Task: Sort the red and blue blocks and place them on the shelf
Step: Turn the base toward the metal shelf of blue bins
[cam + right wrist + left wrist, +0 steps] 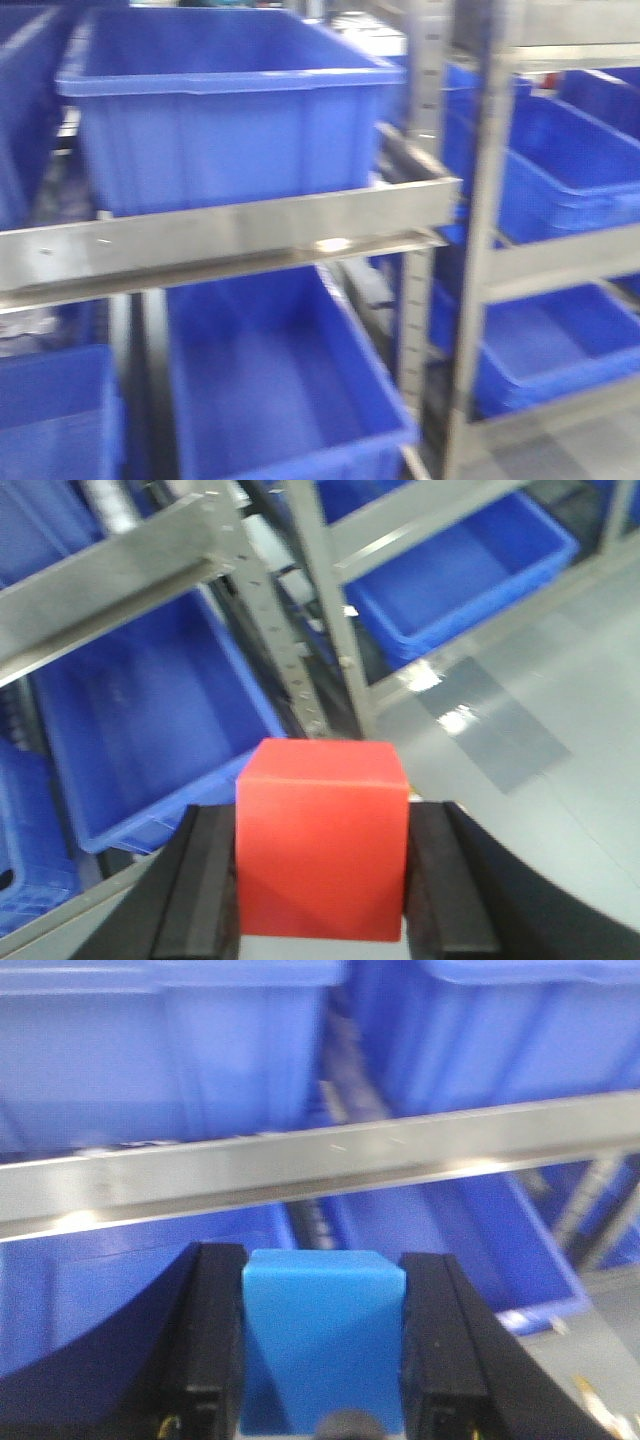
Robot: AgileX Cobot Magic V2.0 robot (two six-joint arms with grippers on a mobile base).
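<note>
In the left wrist view a bright blue block sits clamped between the black fingers of my left gripper, which is shut on it just below the shelf's steel front rail. In the right wrist view my right gripper is shut on a bright red block, held in front of the shelf's upright post and above the grey floor. The front view shows the shelf with its blue crates; neither gripper nor block appears there.
A large blue crate stands on the upper tier behind the rail, another blue crate below it. A second rack with blue crates stands to the right. Perforated steel posts separate the racks.
</note>
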